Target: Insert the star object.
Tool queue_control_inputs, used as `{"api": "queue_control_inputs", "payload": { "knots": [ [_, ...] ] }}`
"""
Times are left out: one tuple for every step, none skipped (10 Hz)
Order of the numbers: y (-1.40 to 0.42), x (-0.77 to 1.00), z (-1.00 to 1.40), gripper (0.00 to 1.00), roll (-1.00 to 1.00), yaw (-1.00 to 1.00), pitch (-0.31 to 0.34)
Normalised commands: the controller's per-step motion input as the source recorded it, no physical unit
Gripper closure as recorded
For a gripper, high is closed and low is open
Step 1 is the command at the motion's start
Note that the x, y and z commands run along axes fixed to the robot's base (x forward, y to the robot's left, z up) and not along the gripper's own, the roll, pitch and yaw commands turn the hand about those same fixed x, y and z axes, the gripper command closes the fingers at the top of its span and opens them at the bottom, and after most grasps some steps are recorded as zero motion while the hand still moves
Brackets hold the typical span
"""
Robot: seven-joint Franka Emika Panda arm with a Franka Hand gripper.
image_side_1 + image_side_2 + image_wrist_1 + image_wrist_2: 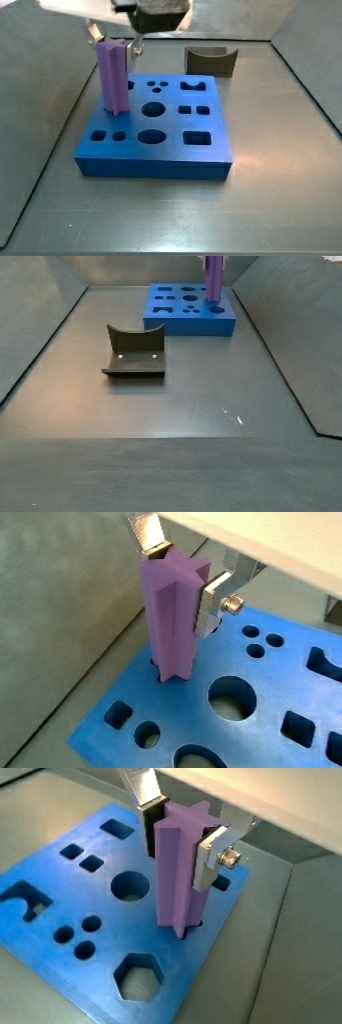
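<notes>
Claw (179, 830) grasping star object (182, 873) top, peg foot entering blue block (154, 145) socket at 9 o'clock edge; next: pressing straight down, then releasing.

Even, dim light; soft grainy frames, faint floor (201, 406) glare.

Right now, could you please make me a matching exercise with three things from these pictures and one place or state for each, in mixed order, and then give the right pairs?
Things:
1. star object
2. blue block
3. dark brown arch-shaped block

Places or states:
A. lies on the floor, apart from the others
B. stands upright, its lower end in a hole, between the fingers of the gripper
C. flat, with many cut-out holes of different shapes

Pairs: 1-B, 2-C, 3-A
</notes>
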Motion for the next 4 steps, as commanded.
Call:
{"api": "queue_control_inputs", "payload": {
  "knots": [
    [0.12, -0.37, -0.4, 1.0, -0.01, 0.03, -0.434],
    [0.0, -0.28, -0.45, 1.0, 0.03, 0.01, -0.406],
    [0.0, 0.0, -0.12, 1.0, -0.03, 0.0, -0.066],
    [0.0, 0.0, 0.0, 1.0, 0.0, 0.0, 0.0]
  ]
}}
